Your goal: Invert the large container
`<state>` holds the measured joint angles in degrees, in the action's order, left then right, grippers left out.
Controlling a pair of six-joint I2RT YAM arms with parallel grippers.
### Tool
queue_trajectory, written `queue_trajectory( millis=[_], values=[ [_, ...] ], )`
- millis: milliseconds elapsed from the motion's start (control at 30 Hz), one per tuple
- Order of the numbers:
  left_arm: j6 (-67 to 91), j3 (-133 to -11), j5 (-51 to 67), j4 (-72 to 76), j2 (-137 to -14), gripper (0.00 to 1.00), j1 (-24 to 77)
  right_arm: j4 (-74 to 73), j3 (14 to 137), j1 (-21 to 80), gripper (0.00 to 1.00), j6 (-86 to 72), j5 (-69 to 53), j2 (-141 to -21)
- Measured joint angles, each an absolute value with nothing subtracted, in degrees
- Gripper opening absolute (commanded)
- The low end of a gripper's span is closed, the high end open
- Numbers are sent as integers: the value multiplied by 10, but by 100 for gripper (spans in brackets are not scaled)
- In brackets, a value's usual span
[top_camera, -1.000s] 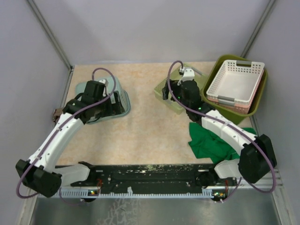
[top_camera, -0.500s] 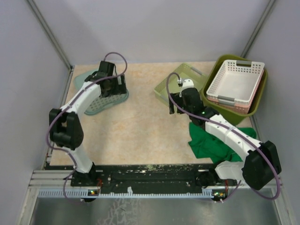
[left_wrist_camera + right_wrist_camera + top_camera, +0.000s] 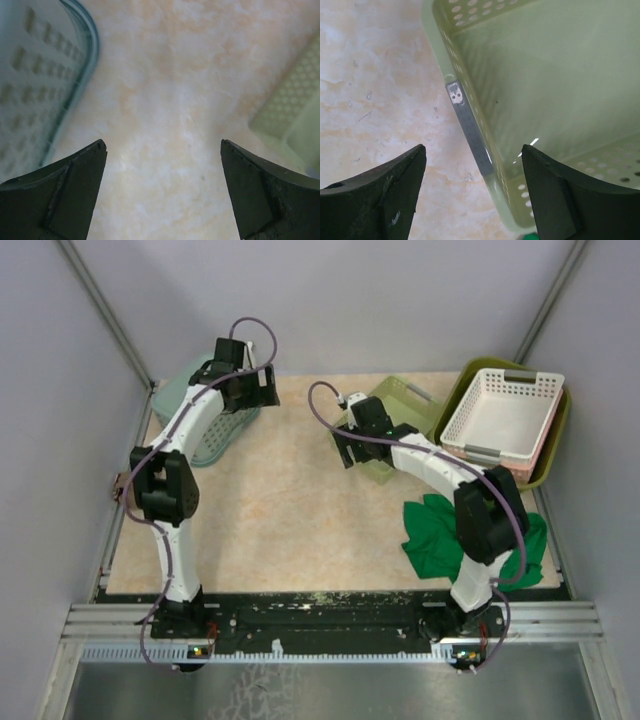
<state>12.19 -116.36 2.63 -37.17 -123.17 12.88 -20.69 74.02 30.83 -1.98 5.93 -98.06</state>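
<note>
Nearest, a green cloth [image 3: 445, 540] lies crumpled on the table [image 3: 290, 510] beside the right arm. Beyond it the right gripper [image 3: 473, 150] stands with its fingers apart; the side wall of the pale yellow-green basket [image 3: 545, 75] runs between them, and neither finger is seen touching it. Further back on the left, the left gripper [image 3: 163, 142] is spread wide over bare table, holding nothing, just beside a pale teal basket [image 3: 30, 75]. The large container [image 3: 556, 435] sits upright at the far right corner, opening upward, with a white basket [image 3: 500, 415] nested inside, well apart from both grippers.
</note>
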Motion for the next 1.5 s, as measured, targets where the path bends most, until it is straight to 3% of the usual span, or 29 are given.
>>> queue_trajectory(
  millis=[133, 300, 433, 767, 1067, 1300, 1500],
  values=[
    [136, -1040, 73, -368, -1107, 100, 146, -247, 804, 300, 59, 1, 33, -1061],
    [148, -910, 96, -360, -921, 100, 156, -285, 823, 288, 21, 24, -3, -1100],
    [157, -861, 93, -358, -840, 100, 152, -298, 837, 287, 2, 45, -42, -1103],
    [185, -769, 55, -356, -791, 100, 113, -364, 920, 300, 0, -7, -148, -1045],
    [200, -864, 39, -363, -696, 100, 101, -300, 964, 301, 0, -193, -339, -948],
    [214, -903, -34, -360, -628, 100, 101, -43, 849, 316, 0, -396, -433, -854],
    [209, -902, -47, -366, -646, 100, 101, 242, 768, 318, 0, -606, -513, -866]
  ],
)
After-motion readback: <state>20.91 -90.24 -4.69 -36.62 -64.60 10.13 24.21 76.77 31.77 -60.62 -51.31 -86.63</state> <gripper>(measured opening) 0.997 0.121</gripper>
